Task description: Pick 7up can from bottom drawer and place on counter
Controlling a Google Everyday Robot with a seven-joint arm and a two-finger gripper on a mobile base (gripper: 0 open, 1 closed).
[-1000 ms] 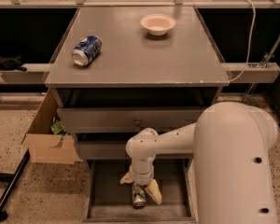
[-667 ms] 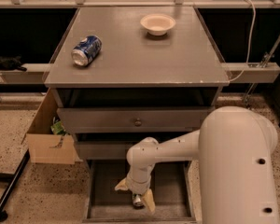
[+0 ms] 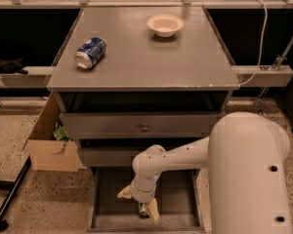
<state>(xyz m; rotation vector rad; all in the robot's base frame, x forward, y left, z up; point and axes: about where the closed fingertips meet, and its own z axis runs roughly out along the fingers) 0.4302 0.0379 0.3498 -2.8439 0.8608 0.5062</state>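
The bottom drawer (image 3: 106, 212) is pulled out at floor level, a shallow grey tray. My gripper (image 3: 139, 202) reaches down into it from the white arm (image 3: 176, 160), near the drawer's front. Its tan fingers (image 3: 153, 210) are spread, one on each side of a small silvery object, the 7up can (image 3: 143, 210). The can is mostly hidden by the gripper, and I cannot tell whether the fingers touch it. The counter (image 3: 151, 62) is the grey cabinet top above.
A blue-and-white can (image 3: 90, 52) lies on its side on the counter's left. A white bowl (image 3: 165, 25) sits at the back. An upper drawer with a round knob (image 3: 144, 127) is slightly open. A cardboard box (image 3: 51, 147) stands left of the cabinet.
My gripper has moved lower and toward the drawer's front, and the wrist has shifted a little left. The fingers stay spread around the can. Nothing on the counter has moved.
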